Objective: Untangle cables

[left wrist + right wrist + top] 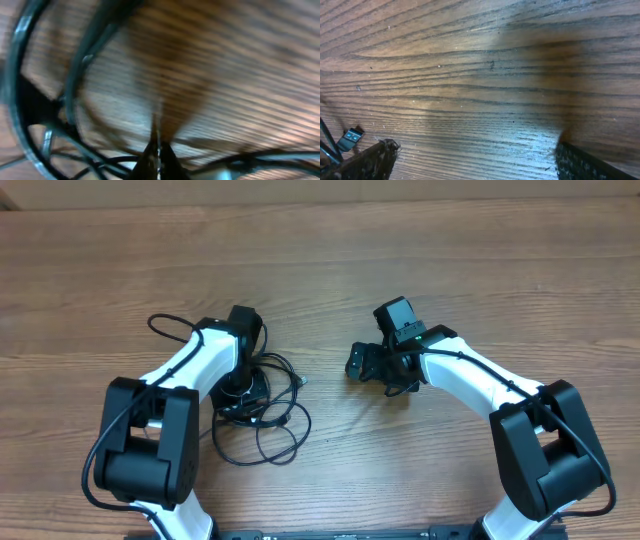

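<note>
wood-grain table [485, 75] fills the view; right gripper [475, 165] spread wide along the bottom, a cable plug [350, 138] lying at lower left.

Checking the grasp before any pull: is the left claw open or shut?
Shut. In the wrist view the left claw has its fingertips together, no gap, among the cables. Whether one is pinched, cannot tell.

Both arms are the same build. The left arm [185, 360] and right arm [470, 375] have glossy white shells over chunky black joint blocks [145, 445], with a thin black wire [90, 470] looping along each one. Finger pads [370, 160] on the right one are black with a rough, grippy texture.
</note>
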